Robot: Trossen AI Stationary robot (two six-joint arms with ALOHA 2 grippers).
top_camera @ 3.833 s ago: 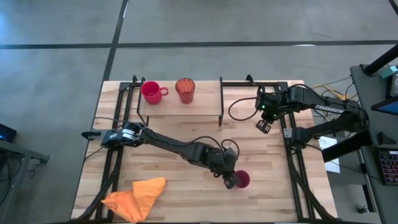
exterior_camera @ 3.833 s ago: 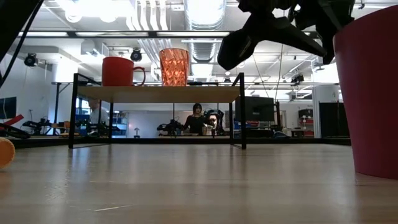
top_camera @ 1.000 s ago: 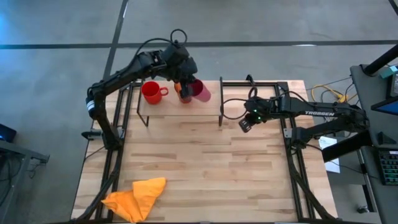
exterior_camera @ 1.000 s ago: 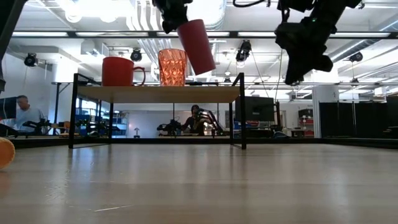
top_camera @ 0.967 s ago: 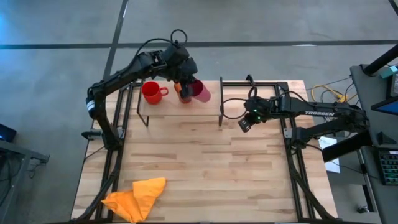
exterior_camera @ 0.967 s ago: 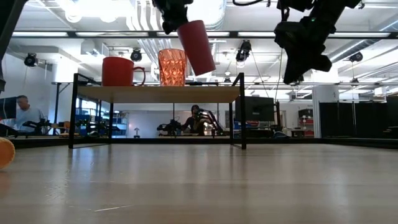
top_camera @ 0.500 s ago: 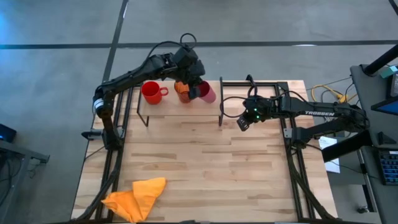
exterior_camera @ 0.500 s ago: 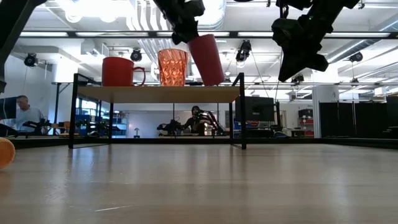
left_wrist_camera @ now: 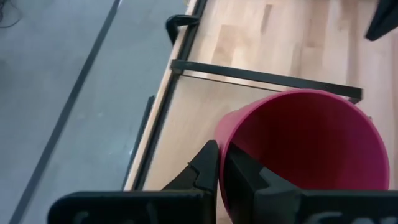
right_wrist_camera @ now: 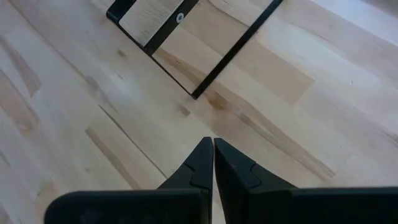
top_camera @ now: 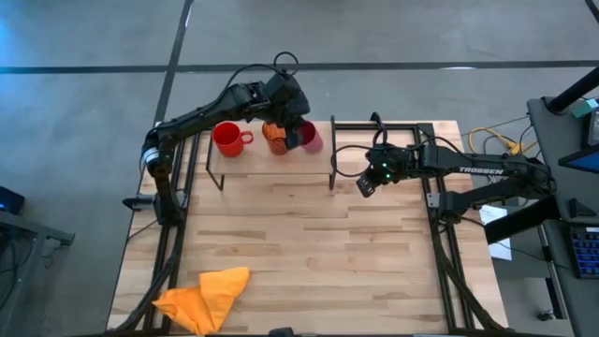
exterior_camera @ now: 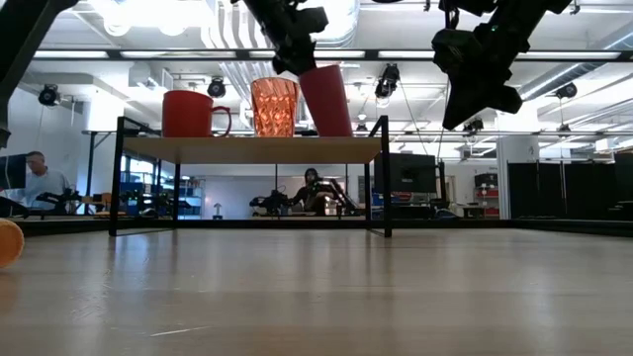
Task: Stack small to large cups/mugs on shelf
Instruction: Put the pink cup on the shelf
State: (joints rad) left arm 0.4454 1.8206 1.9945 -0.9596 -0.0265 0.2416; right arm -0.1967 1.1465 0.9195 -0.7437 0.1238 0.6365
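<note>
The red mug (top_camera: 227,139) and the orange patterned cup (exterior_camera: 276,107) stand on the shelf's wooden top board (top_camera: 253,161). My left gripper (top_camera: 292,131) is over the shelf, shut on the magenta-pink tumbler (exterior_camera: 327,100), just right of the orange cup. The tumbler's base is level with the board (exterior_camera: 247,148); whether it touches, I cannot tell. My right gripper (top_camera: 365,184) hangs shut and empty above the table, right of the shelf. My left gripper holds the tumbler's rim (left_wrist_camera: 225,140) on the side toward the orange cup, with one finger (left_wrist_camera: 249,177) inside the cup and one (left_wrist_camera: 202,171) outside. The fingers come from above, slanting down. The tumbler stands mouth up and slightly tilted.
An orange cloth (top_camera: 201,298) lies at the table's near left corner. Black frame rails (top_camera: 440,234) run along the table's left and right sides. People sit in the room behind the table (exterior_camera: 35,178).
My left gripper has gone down and a little toward the table's right edge with the tumbler. The tumbler has come from hanging tilted above the shelf to nearly upright, with its base down at the board beside the orange cup.
</note>
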